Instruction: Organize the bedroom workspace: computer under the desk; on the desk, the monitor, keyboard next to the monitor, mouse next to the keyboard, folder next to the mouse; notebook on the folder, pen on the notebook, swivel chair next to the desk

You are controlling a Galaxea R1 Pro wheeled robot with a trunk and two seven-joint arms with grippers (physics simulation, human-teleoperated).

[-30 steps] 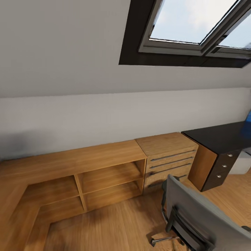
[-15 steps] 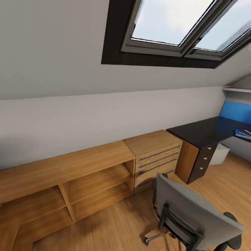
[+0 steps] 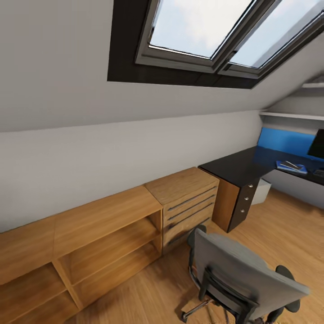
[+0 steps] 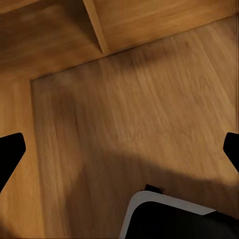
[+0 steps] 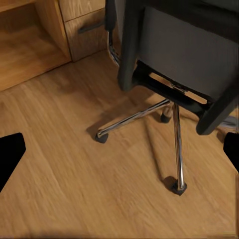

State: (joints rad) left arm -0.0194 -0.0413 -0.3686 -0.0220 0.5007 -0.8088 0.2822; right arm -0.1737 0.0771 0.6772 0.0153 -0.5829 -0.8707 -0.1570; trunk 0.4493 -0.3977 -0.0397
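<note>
I'm on approach: the swivel chair [image 3: 243, 279] sits near me at right, its back toward me, and the counter [image 3: 238, 166] lies far right beyond the light-wood drawer chest [image 3: 184, 198]. On its top I make out the blue folder [image 3: 291, 167] with something thin on it, and the monitor [image 3: 317, 144], cut off at the edge. Both the left claw [image 4: 119, 149] and right claw [image 5: 119, 149] hang apart, empty. I'd steer wide around the chair's star base [image 5: 149, 144]. The keyboard and mouse I can't pick out.
</note>
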